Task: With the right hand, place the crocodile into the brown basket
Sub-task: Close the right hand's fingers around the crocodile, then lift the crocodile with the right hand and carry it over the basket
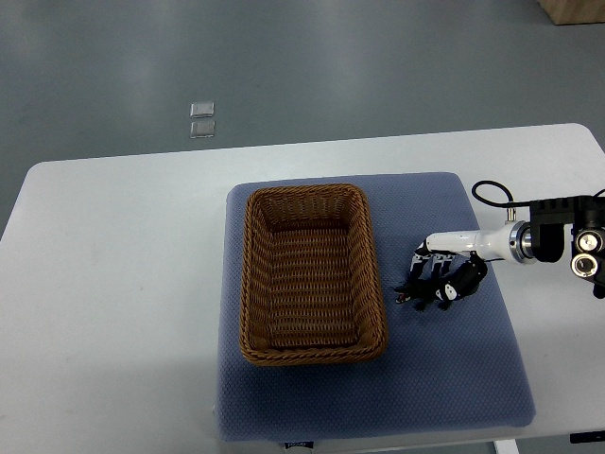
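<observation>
The brown wicker basket (pixel 313 274) stands empty on a blue mat (pixel 444 378) in the middle of the white table. My right hand (pixel 437 284) comes in from the right edge and sits low over the mat, a short way right of the basket's right rim. A small dark shape with a pale, reddish tip (pixel 404 298) pokes out at the hand's left end. It is the crocodile, though it blends into the dark hand. No crocodile shows anywhere else. The left arm is out of view.
The right forearm, with a black cable loop (pixel 492 194), crosses the mat's right edge. Bare white table (pixel 113 284) lies left of the mat. Two small clear squares (pixel 201 119) lie on the floor beyond the table.
</observation>
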`<control>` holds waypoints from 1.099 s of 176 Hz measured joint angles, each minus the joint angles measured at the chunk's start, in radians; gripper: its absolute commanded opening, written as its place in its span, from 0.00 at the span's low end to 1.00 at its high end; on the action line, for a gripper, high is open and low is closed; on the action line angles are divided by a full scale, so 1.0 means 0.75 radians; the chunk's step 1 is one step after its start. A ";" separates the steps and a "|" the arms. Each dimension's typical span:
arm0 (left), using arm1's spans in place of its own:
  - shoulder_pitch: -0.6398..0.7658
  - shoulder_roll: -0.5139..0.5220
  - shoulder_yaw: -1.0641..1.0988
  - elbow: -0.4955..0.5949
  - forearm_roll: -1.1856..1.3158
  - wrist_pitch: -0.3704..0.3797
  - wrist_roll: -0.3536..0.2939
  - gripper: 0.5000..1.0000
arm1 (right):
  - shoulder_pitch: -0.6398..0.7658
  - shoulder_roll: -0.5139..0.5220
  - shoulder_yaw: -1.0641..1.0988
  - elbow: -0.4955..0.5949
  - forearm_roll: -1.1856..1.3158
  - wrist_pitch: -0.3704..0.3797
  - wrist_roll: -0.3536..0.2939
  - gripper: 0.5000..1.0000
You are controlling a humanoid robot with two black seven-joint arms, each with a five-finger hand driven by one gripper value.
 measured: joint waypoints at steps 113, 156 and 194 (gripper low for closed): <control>0.000 0.000 0.002 -0.002 0.000 0.000 0.000 1.00 | 0.019 -0.022 0.054 0.001 0.011 -0.020 0.013 0.10; 0.000 0.000 0.002 -0.002 0.000 0.000 0.000 1.00 | 0.058 -0.048 0.057 0.001 0.016 -0.019 0.015 0.10; 0.000 0.000 0.003 -0.002 0.000 0.000 0.000 1.00 | 0.115 -0.091 0.057 0.003 0.022 -0.011 0.021 0.11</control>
